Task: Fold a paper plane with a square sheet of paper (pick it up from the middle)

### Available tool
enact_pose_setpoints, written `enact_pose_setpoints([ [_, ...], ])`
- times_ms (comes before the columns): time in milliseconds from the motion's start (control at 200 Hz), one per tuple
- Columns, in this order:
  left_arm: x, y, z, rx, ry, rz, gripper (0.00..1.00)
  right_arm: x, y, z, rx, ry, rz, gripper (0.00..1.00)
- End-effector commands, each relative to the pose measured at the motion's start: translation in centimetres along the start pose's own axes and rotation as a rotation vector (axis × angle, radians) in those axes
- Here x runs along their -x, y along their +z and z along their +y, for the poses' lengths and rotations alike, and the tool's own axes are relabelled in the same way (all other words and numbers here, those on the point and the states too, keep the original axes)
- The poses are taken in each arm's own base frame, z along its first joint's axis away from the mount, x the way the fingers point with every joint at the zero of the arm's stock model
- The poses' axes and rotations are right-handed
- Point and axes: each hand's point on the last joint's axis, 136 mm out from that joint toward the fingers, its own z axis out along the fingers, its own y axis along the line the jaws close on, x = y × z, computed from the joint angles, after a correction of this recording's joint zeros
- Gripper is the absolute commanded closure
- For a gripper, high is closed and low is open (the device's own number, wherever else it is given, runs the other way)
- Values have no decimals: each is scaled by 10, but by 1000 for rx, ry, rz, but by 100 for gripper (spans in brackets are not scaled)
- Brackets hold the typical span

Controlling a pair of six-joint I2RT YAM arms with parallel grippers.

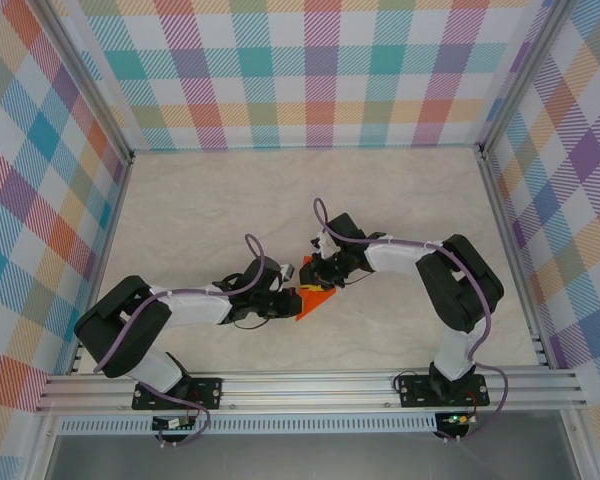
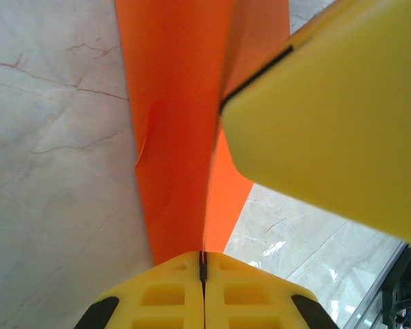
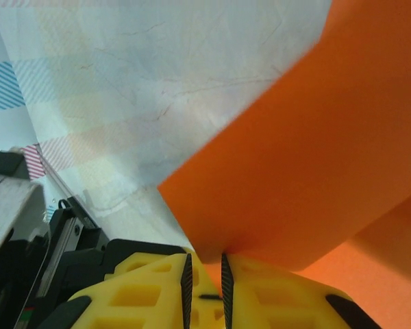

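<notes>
The square sheet of paper (image 1: 316, 303) is bright orange, creased into a narrow shape, at the table's near middle between my two grippers. My left gripper (image 1: 292, 292) is shut on its folded edge. In the left wrist view the pads (image 2: 203, 266) meet on the crease and the paper (image 2: 178, 137) rises away in two flaps. My right gripper (image 1: 324, 283) stands a narrow gap open (image 3: 204, 275), with a corner of an orange flap (image 3: 315, 157) dipping into the gap. One of its yellow fingers (image 2: 329, 123) lies against the right flap.
The pale marble tabletop (image 1: 210, 210) stretches behind and to both sides. Checked walls (image 1: 320, 70) close off the back and sides. An aluminium rail (image 1: 310, 385) with the arm bases runs along the near edge.
</notes>
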Motion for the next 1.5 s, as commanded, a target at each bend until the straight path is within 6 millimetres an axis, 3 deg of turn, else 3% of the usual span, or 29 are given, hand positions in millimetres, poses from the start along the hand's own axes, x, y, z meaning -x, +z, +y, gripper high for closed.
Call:
enact_pose_setpoints([
  [0, 6, -1, -3, -6, 16, -12, 89, 5, 4, -4, -29, -5, -6, 79],
  [145, 6, -1, 2, 22, 19, -10, 82, 6, 2, -1, -24, -11, -13, 79],
  [700, -1, 4, 4, 42, 43, 34, 77, 7, 2, -2, -32, -5, -11, 79],
  [1140, -3, 7, 4, 44, 56, 42, 96, 6, 2, -6, -53, -3, -9, 80],
  [1495, 1, 6, 1, -15, 33, 60, 98, 10, 7, -12, -76, 3, -5, 79],
])
